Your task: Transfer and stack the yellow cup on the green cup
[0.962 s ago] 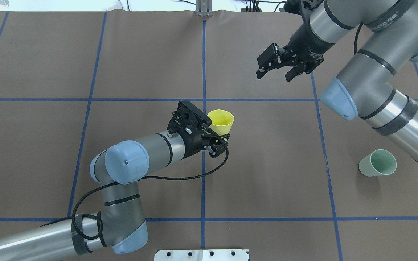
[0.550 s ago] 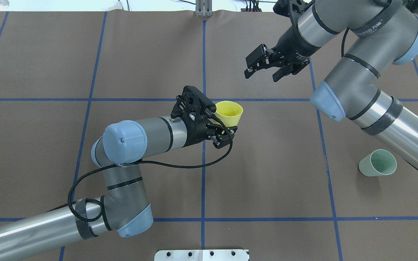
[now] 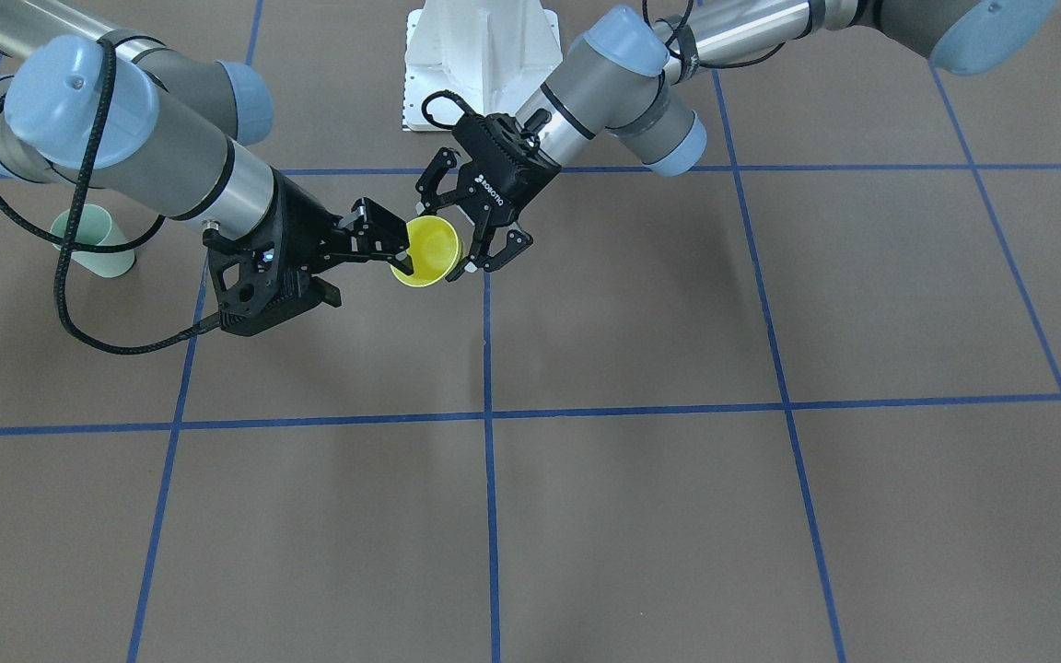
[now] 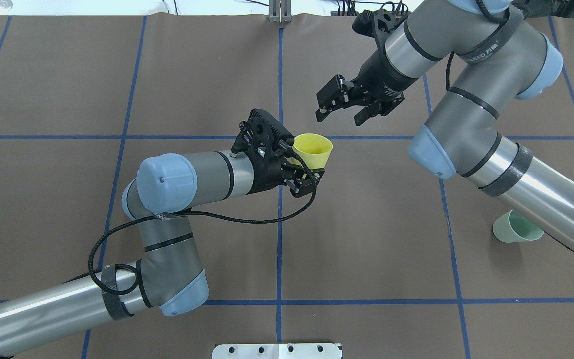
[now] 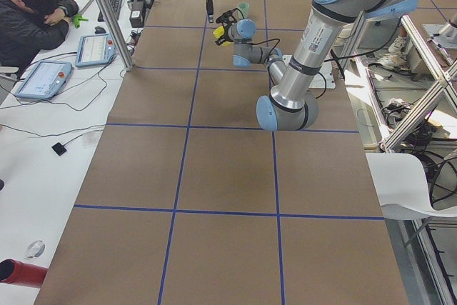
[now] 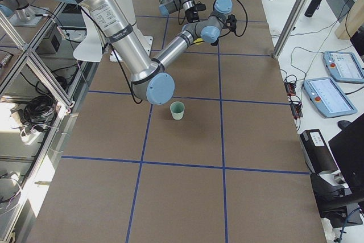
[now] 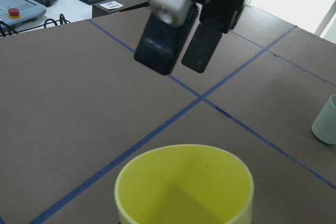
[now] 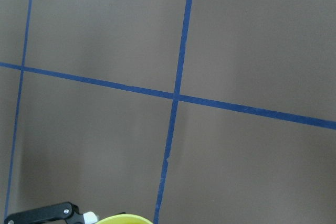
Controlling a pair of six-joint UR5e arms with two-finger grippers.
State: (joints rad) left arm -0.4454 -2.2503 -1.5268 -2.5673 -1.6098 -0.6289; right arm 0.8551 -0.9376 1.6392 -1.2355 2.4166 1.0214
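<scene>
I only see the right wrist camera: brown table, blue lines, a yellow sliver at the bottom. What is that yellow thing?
Observer: A yellow cup, gripped by the left tool.
Visitor: Is my camera's tool holding anything?
Observer: No, the right tool is open and empty, just short of the cup.
Visitor: Any other cup?
Observer: A green cup stands upright, far off on the robot's right side.

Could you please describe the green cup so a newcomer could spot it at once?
On the brown table gridded with blue tape, look to the robot's right side, near the right arm. The green cup stands upright there, pale mint, unlike the bright yellow cup in the left hand.
</scene>
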